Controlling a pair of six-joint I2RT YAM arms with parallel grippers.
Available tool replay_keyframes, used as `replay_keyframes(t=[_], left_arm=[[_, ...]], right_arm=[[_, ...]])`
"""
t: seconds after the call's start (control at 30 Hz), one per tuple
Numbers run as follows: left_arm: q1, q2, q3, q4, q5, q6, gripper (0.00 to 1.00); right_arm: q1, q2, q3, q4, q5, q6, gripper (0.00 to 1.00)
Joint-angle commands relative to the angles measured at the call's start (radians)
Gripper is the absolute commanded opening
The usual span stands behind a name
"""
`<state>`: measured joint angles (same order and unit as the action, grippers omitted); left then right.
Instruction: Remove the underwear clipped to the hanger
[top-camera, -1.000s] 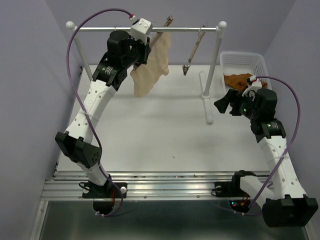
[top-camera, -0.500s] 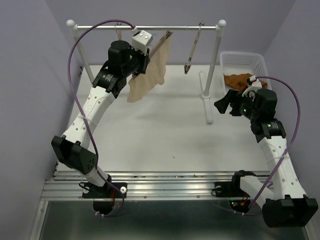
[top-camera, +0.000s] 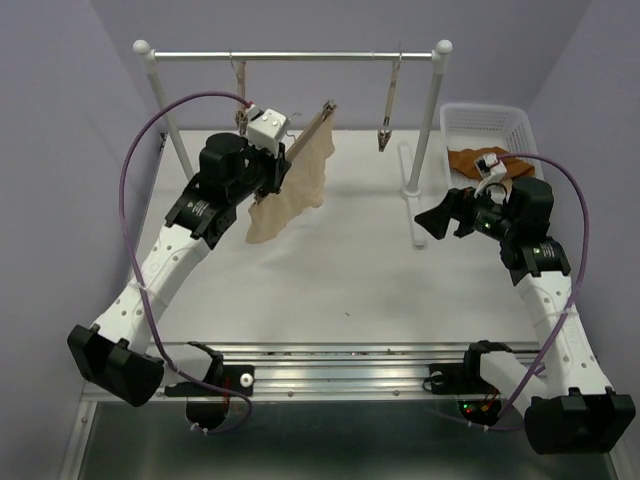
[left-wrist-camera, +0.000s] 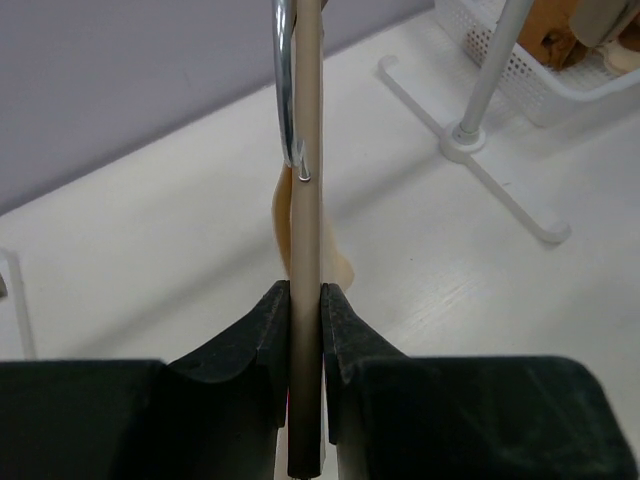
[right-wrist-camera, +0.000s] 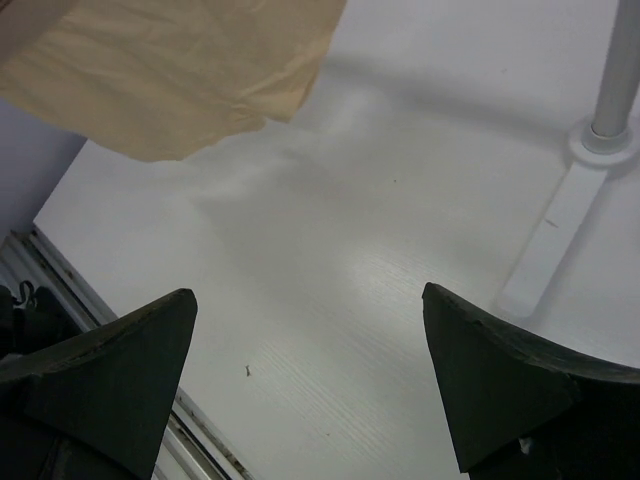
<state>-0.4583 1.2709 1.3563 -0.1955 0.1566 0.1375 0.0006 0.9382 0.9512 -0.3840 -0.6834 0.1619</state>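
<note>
Top external: the left pincer (top-camera: 284, 166) is clamped on a wooden hanger (top-camera: 315, 125), which it holds tilted below the rack's (top-camera: 300, 56) rail and apart from it. Beige briefs (top-camera: 290, 195) hang from the hanger above the worktop (top-camera: 340, 270). The right pincer (top-camera: 437, 215) hovers near the rack's right post, spread wide and gripping nothing. Orange briefs (top-camera: 468, 158) lie in a basket (top-camera: 485, 112) just right of that post. A second hanger (top-camera: 388, 110) hangs on the rail.

Left wrist: both left fingers (left-wrist-camera: 265, 320) press the hanger's bar. Its metal hook (left-wrist-camera: 285, 90) is free of the rack, and beige cloth peeks from behind the bar.

Right wrist: the right fingers (right-wrist-camera: 110, 370) stand far apart with only worktop between them. The beige briefs fill the upper left, well left of the rack's post.
</note>
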Motion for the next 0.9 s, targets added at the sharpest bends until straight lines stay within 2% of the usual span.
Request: replay_keyframes(t=[0.0, 0.1, 0.2, 0.33, 0.47, 0.5, 0.63, 0.77, 0.87], left_arm=[[-0.019, -0.145, -0.137, 0.09, -0.005, -0.183, 0.0], [-0.098, -0.214, -0.183, 0.022, -0.133, -0.262, 0.0], [-0.105, -0.264, -0.235, -0.053, -0.086, -0.367, 0.0], [-0.106, -0.362, -0.345, -0.07, 0.059, -0.423, 0.0], [-0.105, -0.413, -0.381, -0.111, 0.193, -0.414, 0.0], [-0.105, -0.423, -0.396, -0.122, 0.252, -0.397, 0.0], [-0.106, -0.452, -0.457, -0.122, 0.417, -0.354, 0.0], [-0.105, -0.464, -0.491, -0.107, 0.533, -0.308, 0.0], [-0.105, -0.487, -0.49, -0.11, 0.535, -0.277, 0.0]], right_arm=[[0.01, 0.019, 0.001, 0.141, -0.182, -0.07, 1.0], [0.032, 0.037, 0.015, 0.169, -0.241, -0.132, 1.0], [0.062, 0.059, 0.024, 0.178, -0.255, -0.192, 1.0], [0.117, 0.111, 0.066, 0.151, -0.3, -0.361, 1.0], [0.19, 0.194, 0.15, -0.019, -0.353, -0.599, 1.0], [0.19, 0.218, 0.159, -0.045, -0.417, -0.686, 1.0], [0.19, 0.247, 0.162, -0.125, -0.588, -0.846, 1.0], [0.19, 0.264, 0.176, -0.084, -0.614, -0.829, 1.0], [0.19, 0.29, 0.211, -0.162, -0.608, -0.906, 1.0]])
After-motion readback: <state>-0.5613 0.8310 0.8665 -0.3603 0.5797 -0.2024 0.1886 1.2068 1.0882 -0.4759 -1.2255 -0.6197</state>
